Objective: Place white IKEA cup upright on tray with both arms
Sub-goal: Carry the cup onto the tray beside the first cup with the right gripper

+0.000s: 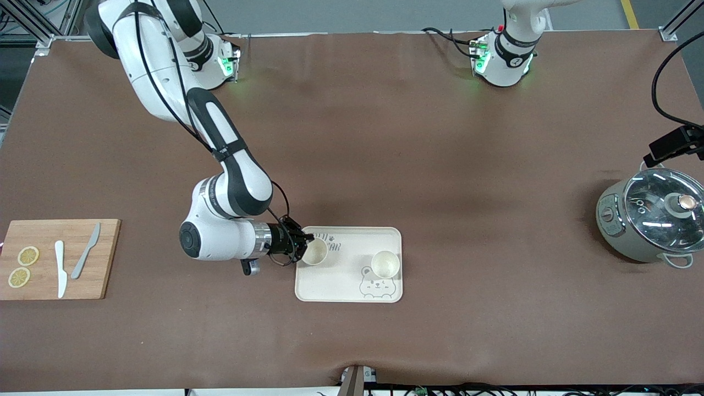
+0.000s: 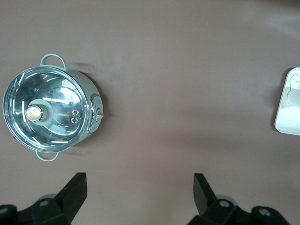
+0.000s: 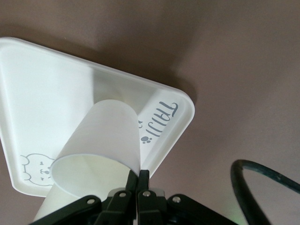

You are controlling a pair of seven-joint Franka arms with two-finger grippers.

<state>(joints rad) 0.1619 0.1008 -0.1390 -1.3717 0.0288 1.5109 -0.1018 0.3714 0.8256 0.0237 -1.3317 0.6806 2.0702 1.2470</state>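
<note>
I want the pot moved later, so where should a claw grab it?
Take the pot by its lid knob, coming straight down: it stands upright at the lid's centre, while the body looks too wide and the side handles are thin loops.

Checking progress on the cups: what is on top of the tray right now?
Two white cups stand upright on the tray: one free cup above the bear drawing, and one cup pinched at its rim by the right gripper. That cup covers part of the lettering.

Two white cups [image 1: 315, 251] [image 1: 385, 263] stand upright on the cream bear-print tray [image 1: 352, 283].
</note>
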